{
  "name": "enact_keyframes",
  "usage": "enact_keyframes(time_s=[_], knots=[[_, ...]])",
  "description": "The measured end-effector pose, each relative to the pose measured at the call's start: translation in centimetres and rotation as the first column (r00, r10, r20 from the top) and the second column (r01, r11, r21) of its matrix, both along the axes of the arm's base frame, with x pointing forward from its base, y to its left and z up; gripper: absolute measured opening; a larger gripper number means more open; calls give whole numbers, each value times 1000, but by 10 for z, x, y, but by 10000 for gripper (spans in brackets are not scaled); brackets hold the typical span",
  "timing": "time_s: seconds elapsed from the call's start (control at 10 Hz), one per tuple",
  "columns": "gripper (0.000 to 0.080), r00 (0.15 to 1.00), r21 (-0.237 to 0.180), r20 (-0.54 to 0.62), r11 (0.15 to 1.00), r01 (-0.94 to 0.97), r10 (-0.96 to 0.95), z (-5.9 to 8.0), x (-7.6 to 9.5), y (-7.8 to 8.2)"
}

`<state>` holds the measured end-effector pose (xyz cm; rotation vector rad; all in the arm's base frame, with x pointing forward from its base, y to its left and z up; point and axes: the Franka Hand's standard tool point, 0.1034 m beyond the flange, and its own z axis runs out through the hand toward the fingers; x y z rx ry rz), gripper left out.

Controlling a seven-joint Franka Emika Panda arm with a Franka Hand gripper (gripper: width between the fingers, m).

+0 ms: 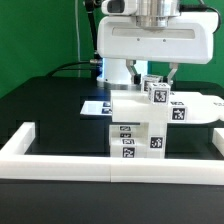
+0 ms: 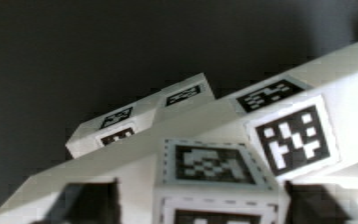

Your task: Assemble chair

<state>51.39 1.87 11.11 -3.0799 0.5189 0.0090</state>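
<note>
The chair parts are chunky white blocks with black-and-white tags. A stack of them (image 1: pixel 135 128) stands just behind the front rail, with a longer piece (image 1: pixel 190 108) reaching to the exterior view's right. A small tagged block (image 1: pixel 159 94) stands on top. My gripper (image 1: pixel 160 82) hangs straight over that block, jaws open, one finger on each side of its top. In the wrist view the tagged block (image 2: pixel 213 165) sits between my two dark fingers (image 2: pixel 80 205), with a gap at each side. More tagged faces (image 2: pixel 293 130) lie beyond it.
A long low white border rail (image 1: pixel 60 158) runs along the front and turns back at both ends. The marker board (image 1: pixel 96 106) lies flat on the black table behind the stack, at the exterior view's left. The arm's white body (image 1: pixel 150 40) and a green backdrop fill the rear.
</note>
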Motion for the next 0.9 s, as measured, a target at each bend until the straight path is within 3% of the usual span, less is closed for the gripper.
enact_keyframes(time_s=[0.1,0.2,0.3,0.9], knots=[[541,1000,-1,1,1000,-26,26,0,0,1],[630,992,-2,4,992,-126,126,1,0,2],[644,979,-2,6,980,-201,201,1,0,2],[649,783,-6,12,784,-621,621,1,0,0]])
